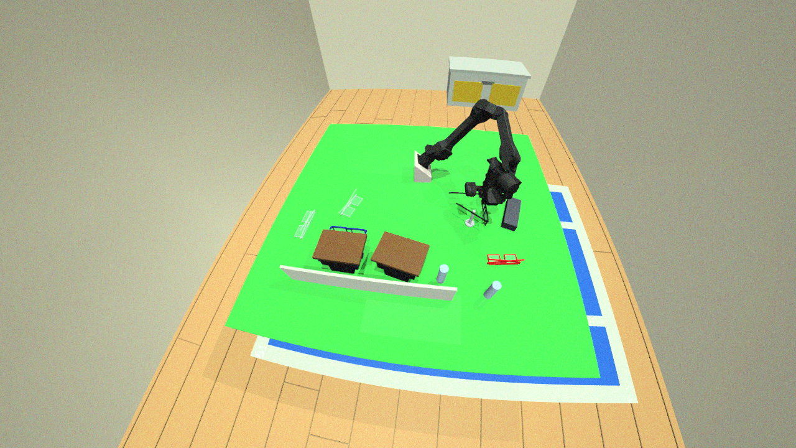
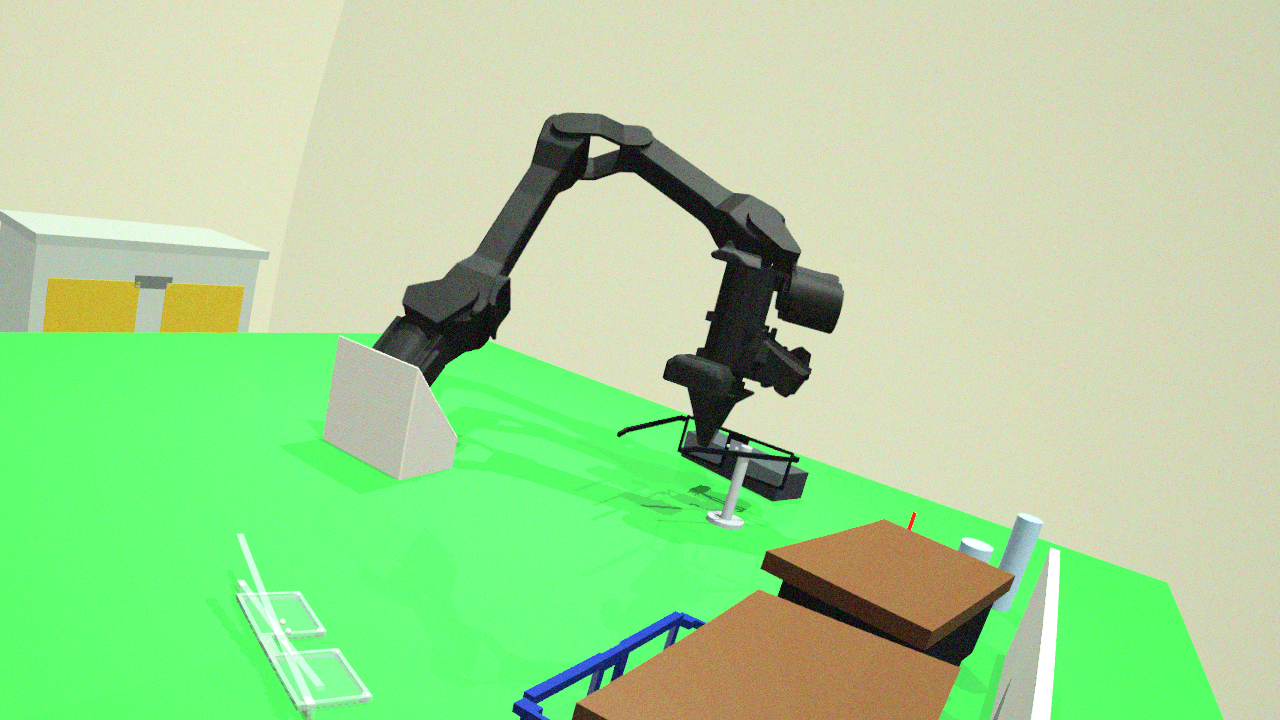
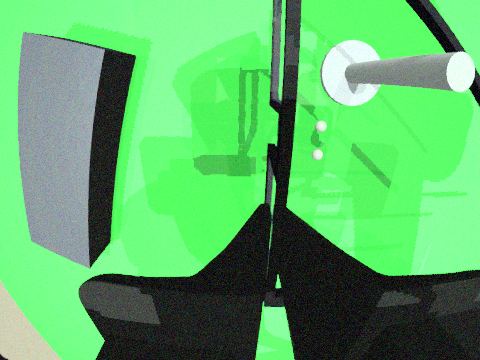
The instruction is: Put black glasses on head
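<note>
The black glasses point(image 1: 472, 212) point(image 2: 651, 425) point(image 3: 292, 65) hang in the air, with both temples pointing back toward the robot's base. My gripper point(image 2: 707, 441) point(image 3: 270, 212) is shut on their front frame, off to one side of the bridge. In the wrist view the frame runs upward from the fingertips. A slim whitish post point(image 2: 734, 483) point(image 3: 400, 72) on a round foot stands close by the glasses; contact cannot be told. Two dark display heads with brown slab tops, one point(image 1: 341, 246) point(image 2: 769, 667) and another point(image 1: 400, 253) point(image 2: 890, 582), stand away from the gripper. No green tag shows.
A dark grey block point(image 1: 511, 213) point(image 3: 60, 145) lies beyond the post. Red glasses point(image 1: 504, 262), blue glasses point(image 1: 347, 228) and two clear pairs lie around. A low pale wall point(image 1: 367, 282) stands behind the heads. Two upright cylinders point(image 1: 442, 273) point(image 1: 492, 289) stand near its end.
</note>
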`<state>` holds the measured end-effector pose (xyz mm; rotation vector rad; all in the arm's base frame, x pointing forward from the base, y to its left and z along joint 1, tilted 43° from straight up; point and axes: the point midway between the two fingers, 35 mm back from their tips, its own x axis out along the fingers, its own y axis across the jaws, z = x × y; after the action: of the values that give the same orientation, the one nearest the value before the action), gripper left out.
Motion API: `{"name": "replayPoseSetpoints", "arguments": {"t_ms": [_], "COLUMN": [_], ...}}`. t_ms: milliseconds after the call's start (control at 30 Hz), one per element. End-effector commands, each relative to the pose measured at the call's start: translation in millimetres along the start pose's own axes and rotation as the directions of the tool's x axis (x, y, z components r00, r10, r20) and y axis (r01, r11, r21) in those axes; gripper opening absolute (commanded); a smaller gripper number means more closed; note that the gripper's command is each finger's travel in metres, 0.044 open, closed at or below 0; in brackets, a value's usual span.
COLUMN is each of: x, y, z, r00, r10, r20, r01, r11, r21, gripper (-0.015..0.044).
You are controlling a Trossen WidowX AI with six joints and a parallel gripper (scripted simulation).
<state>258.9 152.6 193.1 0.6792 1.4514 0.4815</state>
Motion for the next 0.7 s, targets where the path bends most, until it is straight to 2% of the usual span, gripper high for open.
{"name": "replayPoseSetpoints", "arguments": {"t_ms": [0, 667], "x": [-2, -2], "y": [4, 12], "z": [-3, -17], "r00": [1.000, 1.000], "r10": [0.003, 0.004], "r20": [0.007, 0.007], "r01": [-0.003, -0.004], "r11": [1.000, 1.000], "r21": [-0.005, -0.005], "gripper": [0.0000, 0.0000]}}
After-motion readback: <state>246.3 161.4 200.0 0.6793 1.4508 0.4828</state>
